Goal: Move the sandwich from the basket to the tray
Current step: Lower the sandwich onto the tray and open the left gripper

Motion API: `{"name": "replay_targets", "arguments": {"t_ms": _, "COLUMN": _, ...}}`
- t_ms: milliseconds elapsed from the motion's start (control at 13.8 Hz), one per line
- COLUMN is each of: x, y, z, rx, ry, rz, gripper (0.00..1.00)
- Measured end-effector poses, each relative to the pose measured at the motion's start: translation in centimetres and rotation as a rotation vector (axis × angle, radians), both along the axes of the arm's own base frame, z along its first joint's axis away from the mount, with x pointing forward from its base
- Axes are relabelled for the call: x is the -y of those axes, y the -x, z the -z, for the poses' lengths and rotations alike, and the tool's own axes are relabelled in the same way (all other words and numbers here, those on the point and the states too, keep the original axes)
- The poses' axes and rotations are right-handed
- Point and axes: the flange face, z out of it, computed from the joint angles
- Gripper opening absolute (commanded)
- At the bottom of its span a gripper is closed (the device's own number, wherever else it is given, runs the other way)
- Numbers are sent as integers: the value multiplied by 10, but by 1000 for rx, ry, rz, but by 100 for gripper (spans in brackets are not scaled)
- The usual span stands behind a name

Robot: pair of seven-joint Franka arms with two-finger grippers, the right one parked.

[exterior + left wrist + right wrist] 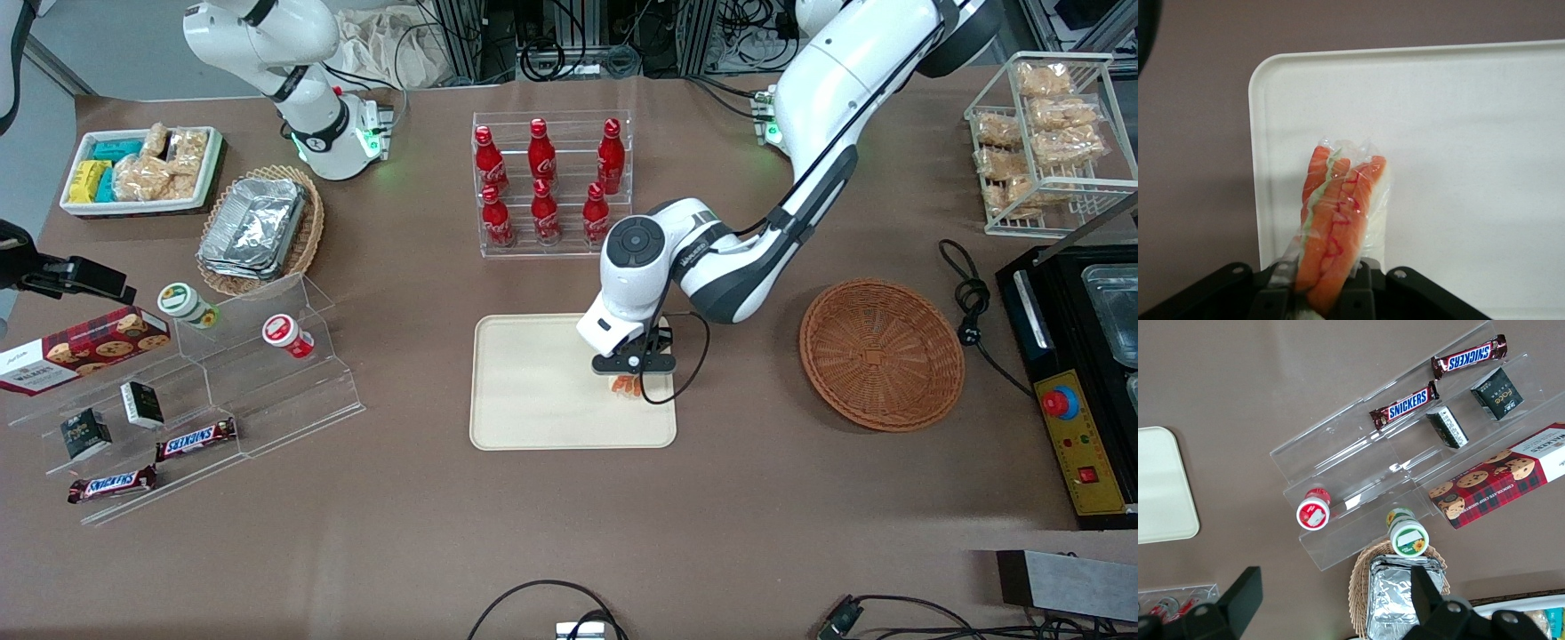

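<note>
My left gripper (pixel 629 377) hangs low over the cream tray (pixel 524 391), close to the tray's edge on the basket's side. Its fingers (pixel 1365 290) are shut on the sandwich (pixel 1341 223), a wedge in clear wrap with orange, red and green filling showing. In the front view only a bit of the sandwich (pixel 626 385) peeks out under the gripper. The tray's bare surface (pixel 1471 167) lies just past the sandwich's tip. The round reddish-brown basket (pixel 880 353) stands on the table beside the tray, toward the working arm's end, with nothing in it.
A clear rack of red cola bottles (pixel 547 182) stands farther from the front camera than the tray. An acrylic step shelf (pixel 222 391) with snack bars and cups lies toward the parked arm's end. A black appliance (pixel 1080 373) and a wire basket of pastries (pixel 1045 133) sit past the basket.
</note>
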Motion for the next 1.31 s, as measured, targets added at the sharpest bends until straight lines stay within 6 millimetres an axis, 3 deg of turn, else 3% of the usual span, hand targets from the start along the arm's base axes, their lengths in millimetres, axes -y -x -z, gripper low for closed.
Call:
{"name": "replay_targets", "arguments": {"t_ms": 363, "x": -2, "y": 1, "z": 27, "rx": -20, "ry": -25, "rz": 14, "gripper": 14}}
{"name": "replay_targets", "arguments": {"t_ms": 726, "x": 4, "y": 1, "z": 35, "rx": -31, "ry": -20, "rz": 18, "gripper": 17}}
{"name": "replay_targets", "arguments": {"t_ms": 799, "x": 7, "y": 2, "z": 36, "rx": -31, "ry": -17, "rz": 21, "gripper": 49}}
{"name": "replay_targets", "arguments": {"t_ms": 872, "x": 10, "y": 2, "z": 36, "rx": -31, "ry": -14, "rz": 23, "gripper": 99}}
{"name": "replay_targets", "arguments": {"t_ms": 1307, "x": 11, "y": -2, "z": 35, "rx": -16, "ry": -17, "rz": 30, "gripper": 100}}
